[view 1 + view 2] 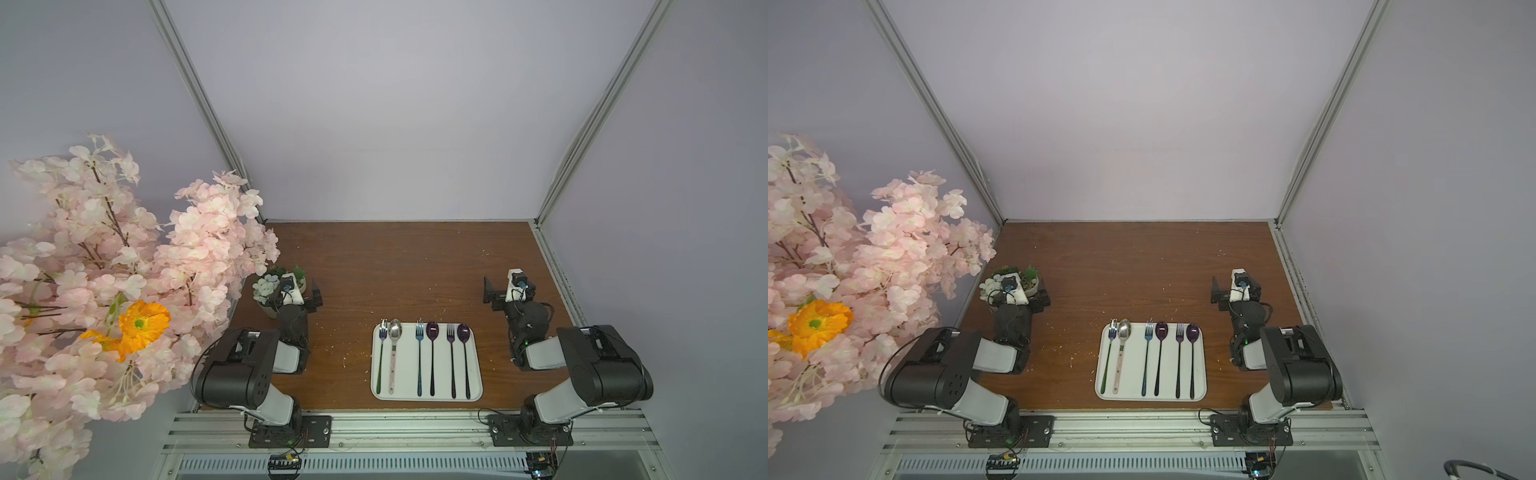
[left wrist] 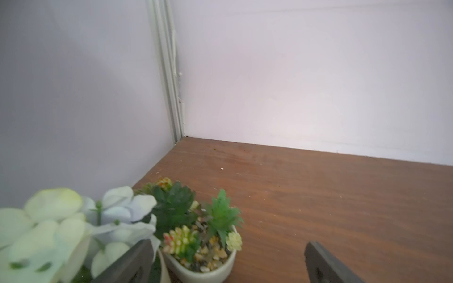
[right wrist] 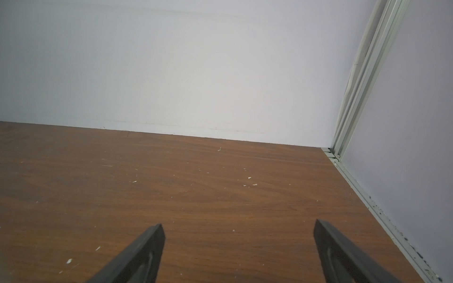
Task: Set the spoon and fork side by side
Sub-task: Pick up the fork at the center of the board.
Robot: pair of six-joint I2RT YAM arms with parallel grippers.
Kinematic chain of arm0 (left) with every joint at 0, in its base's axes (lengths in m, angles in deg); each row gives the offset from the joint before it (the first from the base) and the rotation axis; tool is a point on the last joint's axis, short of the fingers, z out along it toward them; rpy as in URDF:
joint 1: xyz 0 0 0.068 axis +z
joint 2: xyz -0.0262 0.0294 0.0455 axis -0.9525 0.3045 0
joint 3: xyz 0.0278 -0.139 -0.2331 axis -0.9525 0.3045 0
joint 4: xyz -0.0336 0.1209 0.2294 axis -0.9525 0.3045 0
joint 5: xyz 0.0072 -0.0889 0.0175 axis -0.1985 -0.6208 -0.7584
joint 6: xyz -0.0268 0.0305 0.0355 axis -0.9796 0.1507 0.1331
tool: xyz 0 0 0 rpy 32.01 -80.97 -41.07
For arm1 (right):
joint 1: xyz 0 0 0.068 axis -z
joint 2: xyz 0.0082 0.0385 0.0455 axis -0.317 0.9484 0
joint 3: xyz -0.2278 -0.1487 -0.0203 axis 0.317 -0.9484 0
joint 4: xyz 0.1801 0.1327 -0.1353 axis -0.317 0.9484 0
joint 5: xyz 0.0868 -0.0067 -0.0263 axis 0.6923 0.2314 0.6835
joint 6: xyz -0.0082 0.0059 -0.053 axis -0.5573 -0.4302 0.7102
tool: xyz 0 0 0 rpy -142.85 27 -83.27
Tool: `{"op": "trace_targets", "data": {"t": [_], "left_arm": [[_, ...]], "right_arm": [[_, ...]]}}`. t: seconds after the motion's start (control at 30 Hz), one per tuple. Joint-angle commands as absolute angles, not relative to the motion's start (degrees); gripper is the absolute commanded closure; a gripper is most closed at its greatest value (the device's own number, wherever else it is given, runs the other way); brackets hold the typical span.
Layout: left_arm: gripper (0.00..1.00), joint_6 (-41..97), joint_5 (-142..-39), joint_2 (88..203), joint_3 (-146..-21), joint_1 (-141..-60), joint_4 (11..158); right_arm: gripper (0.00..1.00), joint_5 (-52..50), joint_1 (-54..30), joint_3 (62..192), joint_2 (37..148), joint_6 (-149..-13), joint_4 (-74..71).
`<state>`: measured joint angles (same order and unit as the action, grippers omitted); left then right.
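A white tray [image 1: 406,374] lies on the wooden table near its front edge, seen in both top views. On it, three forks and three spoons lie parallel in pairs: a fork [image 1: 382,332] beside a silver spoon [image 1: 394,332], a blue fork [image 1: 419,332] beside a purple spoon [image 1: 432,331], and a purple fork [image 1: 451,332] beside another purple spoon [image 1: 463,332]. My left gripper [image 1: 316,295] [image 2: 228,245] hangs open left of the tray, holding nothing. My right gripper [image 1: 490,293] [image 3: 239,225] is open and empty to the tray's right. No cutlery shows in either wrist view.
A small pot of succulents [image 1: 270,286] [image 2: 201,257] with white flowers stands right by the left gripper. Pink blossom branches [image 1: 124,270] with an orange flower [image 1: 143,324] overhang the left side. Pale walls [image 3: 220,73] enclose the table.
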<state>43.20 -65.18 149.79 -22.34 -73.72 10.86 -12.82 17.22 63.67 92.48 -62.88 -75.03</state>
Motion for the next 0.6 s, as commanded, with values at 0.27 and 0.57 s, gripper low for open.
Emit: {"op": "trace_targets", "data": {"t": [0.27, 0.57], "left_arm": [[0.01, 41.63, -67.41, 149.21, -21.93, -73.5, 14.79], [0.01, 41.59, -67.41, 149.27, -21.93, -73.5, 14.79]], "right_arm": [[0.01, -13.55, 17.34, 63.44, 92.38, -63.24, -74.99], [0.01, -13.55, 17.34, 63.42, 92.43, -63.28, -75.04]]}}
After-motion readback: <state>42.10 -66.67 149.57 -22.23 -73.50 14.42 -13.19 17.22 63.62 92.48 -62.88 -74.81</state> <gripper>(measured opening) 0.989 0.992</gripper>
